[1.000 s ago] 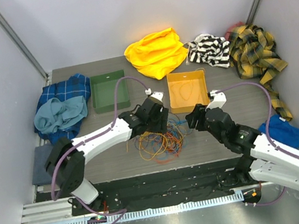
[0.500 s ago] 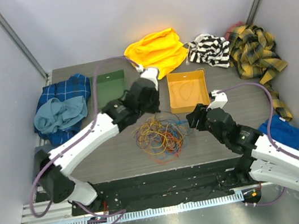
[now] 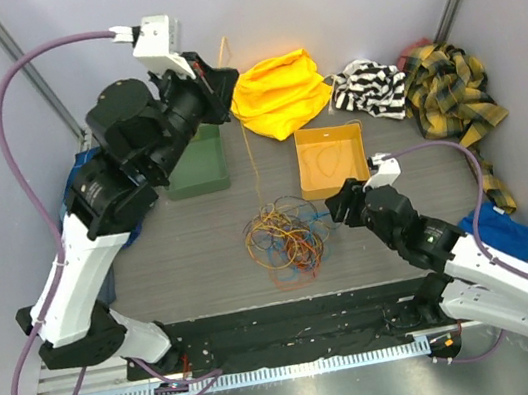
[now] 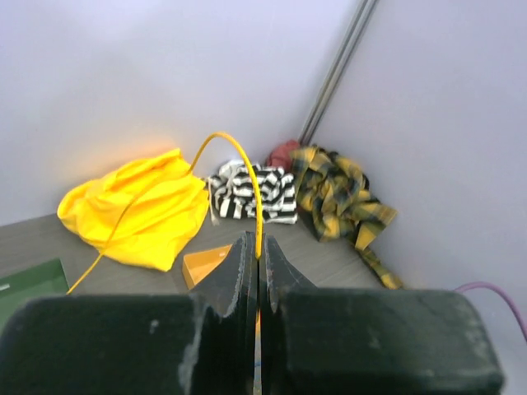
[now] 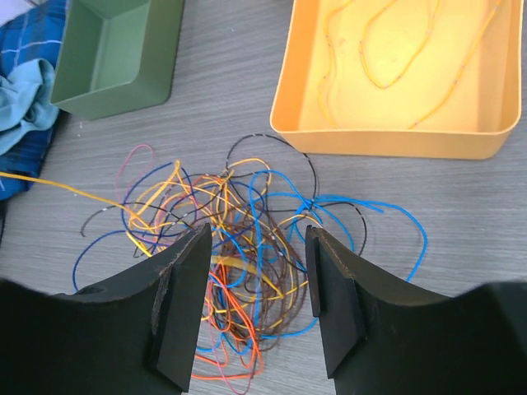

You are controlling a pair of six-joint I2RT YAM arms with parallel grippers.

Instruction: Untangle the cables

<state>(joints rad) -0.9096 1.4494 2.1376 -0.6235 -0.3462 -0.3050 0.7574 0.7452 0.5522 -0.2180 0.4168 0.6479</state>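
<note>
The tangle of thin looping cables (image 3: 286, 239), orange, yellow, blue and dark, sits in a loose heap on the grey wood-grain table (image 3: 184, 262), just in front of the shallow orange plastic tray (image 3: 301, 166). And look at this: 1 long yellow cable (image 3: 248, 139) runs taut and nearly vertical from the heap up to the left gripper (image 3: 223, 74). That gripper is high above the far side of the table, its 2 jaws pinched tight on the strand. The wrist view shows the cable arching out from between the closed black fingers (image 4: 239, 271). Its lower end seems to be caught in the heap, though the thin line is hard to follow there.

The right gripper (image 3: 337, 208) hangs low at the heap's right edge, jaws apart at a middling gap, holding nothing.

A few yellow strands (image 5: 387, 66) lie inside the orange tray. The dark green plastic tray (image 3: 200, 168) stands behind and left of the heap. Along the far edge lie a crumpled bright yellow cloth (image 3: 276, 89), a black-and-white striped cloth (image 3: 368, 89) and a yellow-and-dark plaid cloth (image 3: 450, 95).
</note>
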